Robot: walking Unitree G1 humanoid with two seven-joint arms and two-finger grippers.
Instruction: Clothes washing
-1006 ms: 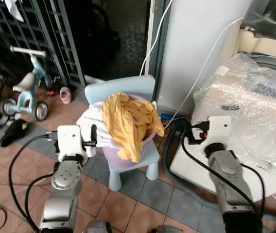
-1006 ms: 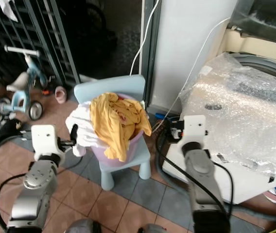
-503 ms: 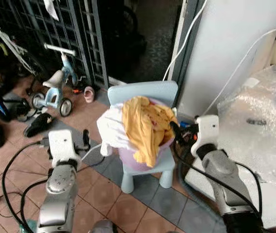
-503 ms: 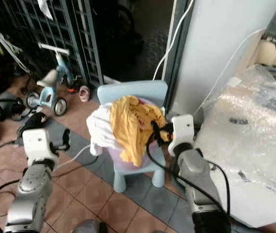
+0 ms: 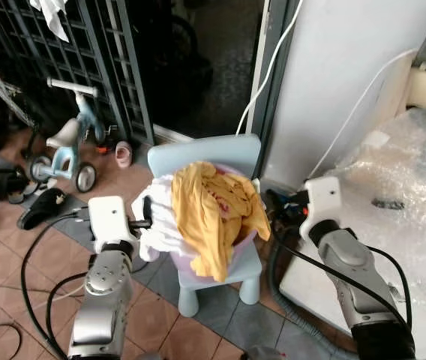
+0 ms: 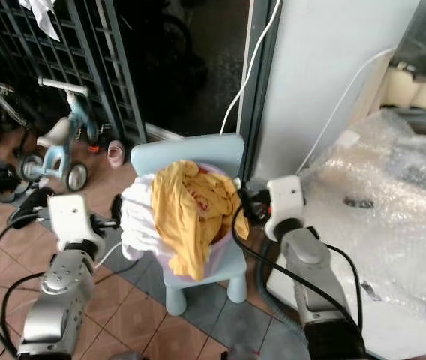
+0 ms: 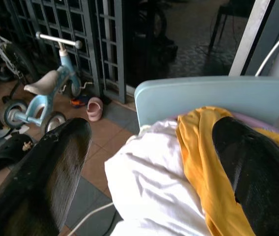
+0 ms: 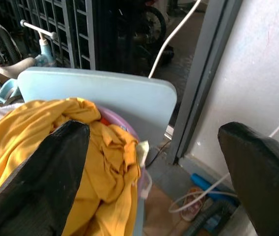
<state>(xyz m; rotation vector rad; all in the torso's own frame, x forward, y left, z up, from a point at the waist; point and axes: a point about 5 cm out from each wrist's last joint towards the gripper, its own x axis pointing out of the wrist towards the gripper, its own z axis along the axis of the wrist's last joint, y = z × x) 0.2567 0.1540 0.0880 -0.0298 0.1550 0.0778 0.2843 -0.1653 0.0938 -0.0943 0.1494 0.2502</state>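
Observation:
A yellow garment (image 5: 217, 214) and a white garment (image 5: 164, 229) are heaped in a purple basin (image 5: 237, 246). The basin stands on a small light-blue chair (image 5: 205, 154). My left gripper (image 5: 147, 214) is open beside the basin's left side, close to the white cloth (image 7: 149, 182), with nothing between its fingers (image 7: 56, 167). My right gripper (image 5: 273, 204) is open beside the basin's right side, near the yellow cloth (image 8: 95, 147), also holding nothing. A washing machine (image 5: 404, 202) wrapped in bubble film stands at the right.
A child's tricycle (image 5: 67, 146), a pink shoe (image 5: 123, 154) and a black sandal (image 5: 40, 208) lie on the tiled floor at the left, before a dark metal gate (image 5: 70, 60). A white pillar (image 5: 340, 75) rises behind the chair. A grey hose (image 5: 282, 300) curls by the washer.
The head camera has swung, shifting the whole picture. My right gripper has come from the washer's side to the basin's right rim. My left gripper sits close to the white cloth again.

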